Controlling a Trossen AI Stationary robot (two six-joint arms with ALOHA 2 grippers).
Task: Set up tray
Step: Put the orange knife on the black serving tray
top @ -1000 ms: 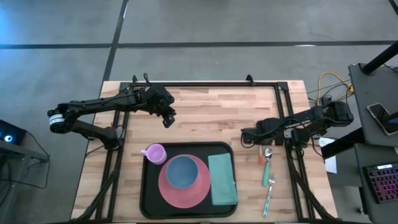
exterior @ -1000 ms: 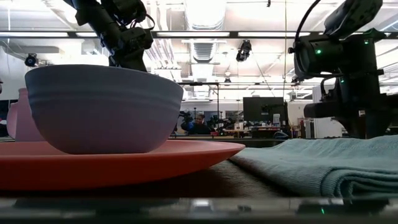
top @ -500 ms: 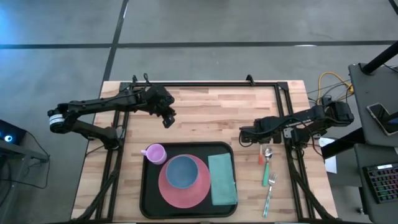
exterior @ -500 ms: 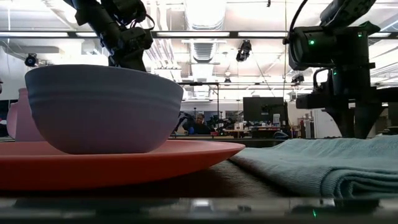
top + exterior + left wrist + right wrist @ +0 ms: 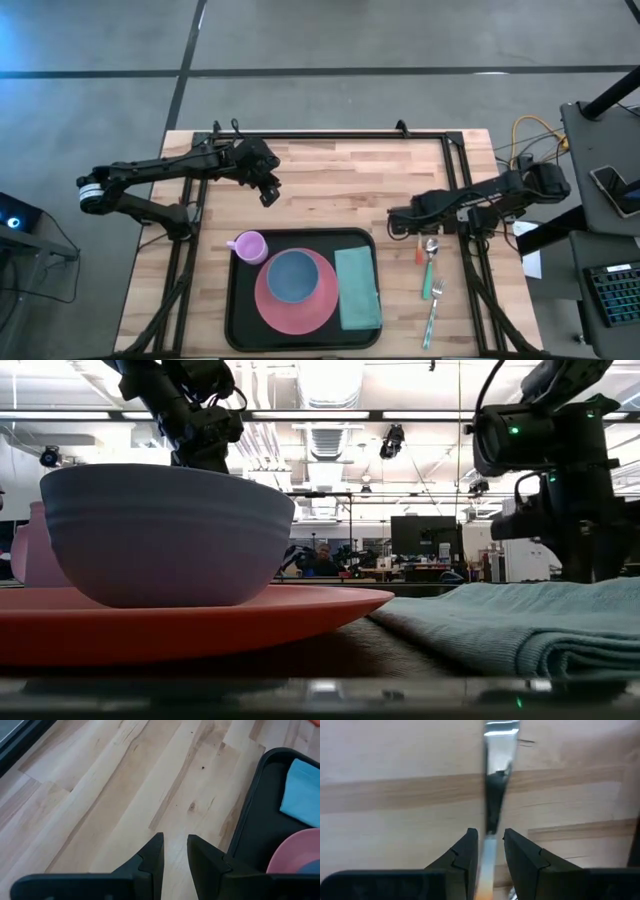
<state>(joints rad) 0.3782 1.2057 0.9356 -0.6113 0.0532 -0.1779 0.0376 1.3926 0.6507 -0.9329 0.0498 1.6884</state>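
- Currently the step in hand looks like fetching cutlery: the right pincer [image 5: 396, 219] sits low over the surface [image 5: 340, 180], at about 2 o'clock from the tray [image 5: 238, 300].
- Its fingers stand slightly apart on either side of a thin metal utensil [image 5: 492, 785], probably a knife. I see no squeeze on it yet.
- Next, I judge, the fingers must close squarely on that thin shaft, lift it flat and carry it to the tray without nudging the spoon [image 5: 430, 262] or the fork [image 5: 433, 310], both at 3 o'clock from the tray.
- The tray lies at 6 o'clock on the surface and holds a pink plate [image 5: 290, 312] with a blue bowl [image 5: 293, 276] on it, a folded napkin [image 5: 358, 288] at its 3 o'clock side and a purple cup [image 5: 248, 246] at its 10 o'clock corner.
- The left pincer [image 5: 268, 192] waits at 11 o'clock from the tray, fingers a little apart and holding nothing.
- The surface is pale wood planks with a dark frame round it.
- Beyond is a wide workshop with strip lights, a dark screen [image 5: 420, 538] and a person [image 5: 320, 560] seated far off.
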